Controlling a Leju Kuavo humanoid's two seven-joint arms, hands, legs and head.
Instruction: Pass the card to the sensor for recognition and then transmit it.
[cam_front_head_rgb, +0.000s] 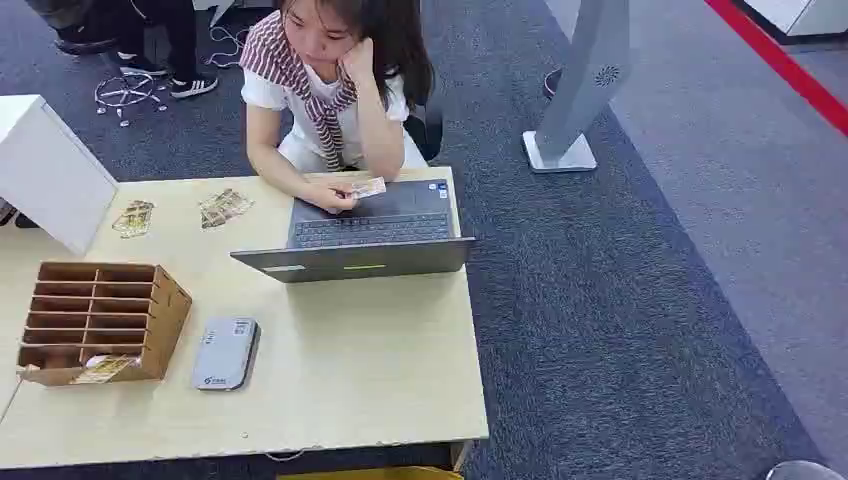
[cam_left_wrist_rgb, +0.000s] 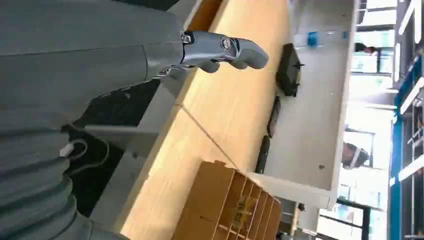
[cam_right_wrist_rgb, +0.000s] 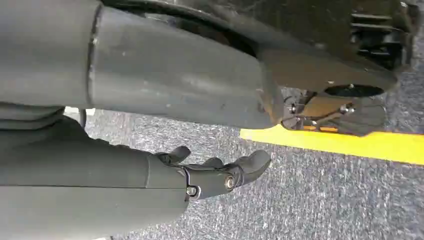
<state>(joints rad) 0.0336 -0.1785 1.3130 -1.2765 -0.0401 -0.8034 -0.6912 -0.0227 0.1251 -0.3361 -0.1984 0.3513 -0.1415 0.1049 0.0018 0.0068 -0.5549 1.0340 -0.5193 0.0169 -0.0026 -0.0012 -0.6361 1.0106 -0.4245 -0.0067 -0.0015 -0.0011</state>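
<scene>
A wooden card rack (cam_front_head_rgb: 100, 320) stands at the table's left, with a yellowish card (cam_front_head_rgb: 105, 367) in its lowest slot. Just right of it lies the flat grey sensor (cam_front_head_rgb: 225, 352). Two more cards (cam_front_head_rgb: 134, 217) (cam_front_head_rgb: 224, 207) lie farther back on the table. A seated person holds another card (cam_front_head_rgb: 367, 187) over a laptop (cam_front_head_rgb: 365, 235). In the left wrist view my left hand (cam_left_wrist_rgb: 220, 50) hangs beside the table edge, holding nothing, with the rack (cam_left_wrist_rgb: 225, 205) and its card (cam_left_wrist_rgb: 243, 206) beyond. My right hand (cam_right_wrist_rgb: 215, 172) hangs over the carpet, fingers loosely extended and holding nothing.
A white box (cam_front_head_rgb: 50, 170) stands at the table's back left. A grey floor stand (cam_front_head_rgb: 575, 100) rises on the carpet to the right of the person. A yellow strip (cam_right_wrist_rgb: 350, 142) crosses the floor in the right wrist view. Bare tabletop (cam_front_head_rgb: 370, 350) lies in front of the laptop.
</scene>
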